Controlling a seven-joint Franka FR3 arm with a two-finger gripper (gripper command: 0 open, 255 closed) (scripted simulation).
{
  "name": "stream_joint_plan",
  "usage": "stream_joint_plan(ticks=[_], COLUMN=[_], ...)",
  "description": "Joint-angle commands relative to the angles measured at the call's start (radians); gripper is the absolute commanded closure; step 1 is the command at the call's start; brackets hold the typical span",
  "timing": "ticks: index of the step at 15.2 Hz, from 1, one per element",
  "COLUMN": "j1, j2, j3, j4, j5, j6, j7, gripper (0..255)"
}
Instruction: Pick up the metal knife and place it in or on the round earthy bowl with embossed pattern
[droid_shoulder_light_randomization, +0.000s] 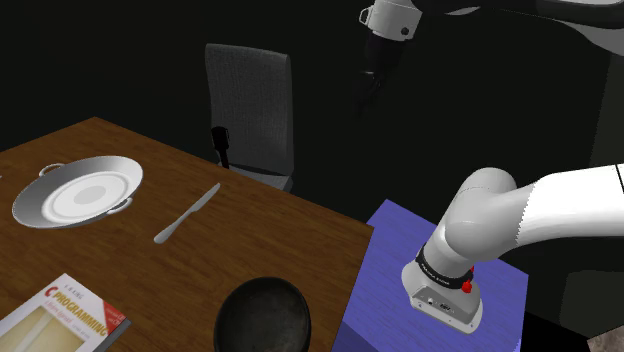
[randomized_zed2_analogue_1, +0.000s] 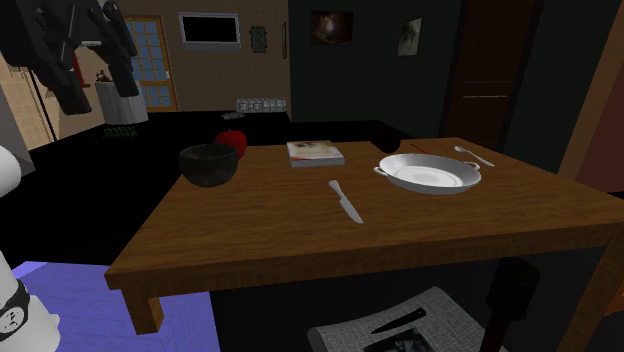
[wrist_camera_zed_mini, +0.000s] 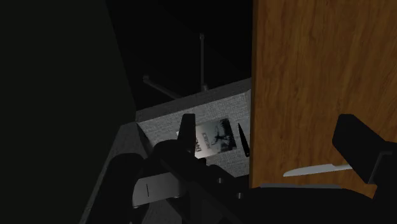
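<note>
Silvery knife (droid_shoulder_light_randomization: 187, 213) lies flat on the wooden desk (droid_shoulder_light_randomization: 262, 232), apart from the dark round bowl (droid_shoulder_light_randomization: 264, 315); the black gripper (randomized_zed2_analogue_1: 98, 95) hangs high, fingers spread, empty.

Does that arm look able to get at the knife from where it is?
Probably yes: the knife lies alone on bare table, apart from pan and bowl, with the open tool hanging above, nothing between.

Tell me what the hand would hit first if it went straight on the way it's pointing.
Probably the wooden table near its edge, close to the knife. The grey chair seat lies just beside that line, and depth is unclear.
</note>
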Motion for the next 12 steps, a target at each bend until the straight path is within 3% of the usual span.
stream_joint_plan(ticks=[1, 12], j1=[0.000, -0.043], j2=[0.000, 0.105], j3=[0.000, 0.296], j4=[0.000, -0.083], j5=[0.000, 0.223], j6=[0.000, 0.194], j7=[0.000, 0.554], gripper=[0, 0])
